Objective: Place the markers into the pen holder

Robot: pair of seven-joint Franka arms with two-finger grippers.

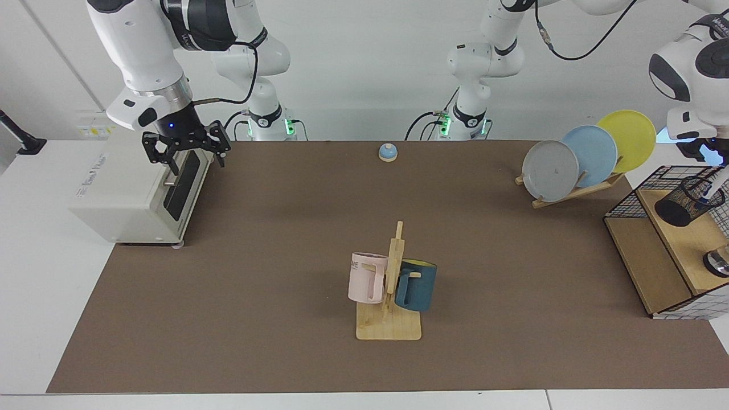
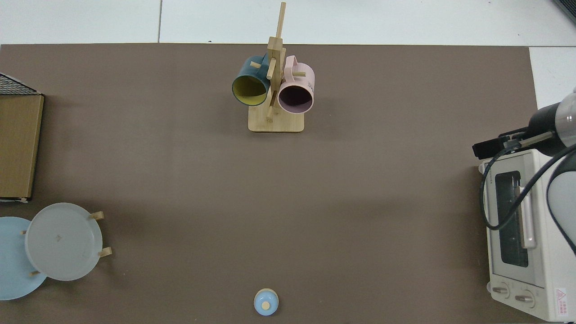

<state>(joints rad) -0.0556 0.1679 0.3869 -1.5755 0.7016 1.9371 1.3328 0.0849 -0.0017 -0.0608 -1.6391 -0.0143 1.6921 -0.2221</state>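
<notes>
While the right arm waited over the toaster oven (image 1: pixel 134 191), its gripper (image 1: pixel 186 149) hung just above the oven's front top edge with the fingers spread wide and nothing between them. In the top view, part of that arm and its cable showed over the oven (image 2: pixel 522 234) at the frame's edge.

The left arm reached to the far side of the table, above the wire shelf (image 1: pixel 660 188). Its gripper (image 1: pixel 715 154) stood right over the pen holder (image 1: pixel 686 199), mostly cut off by the frame edge, so I cannot tell how its fingers stood. The holder sat tilted on the shelf's wooden top. The marker (image 1: pixel 712 191) leaned in the holder's mouth, its blue end inside the rim and its white barrel rising toward the gripper; whether the gripper touched it could not be made out.

A mug rack (image 1: pixel 390 296) with a pink mug (image 1: pixel 365 278) and a teal mug (image 1: pixel 417 285) stood mid-table. Three plates (image 1: pixel 589 155) leaned in a stand near the shelf, and a small blue bell (image 1: pixel 388 151) sat at the mat's far edge.
</notes>
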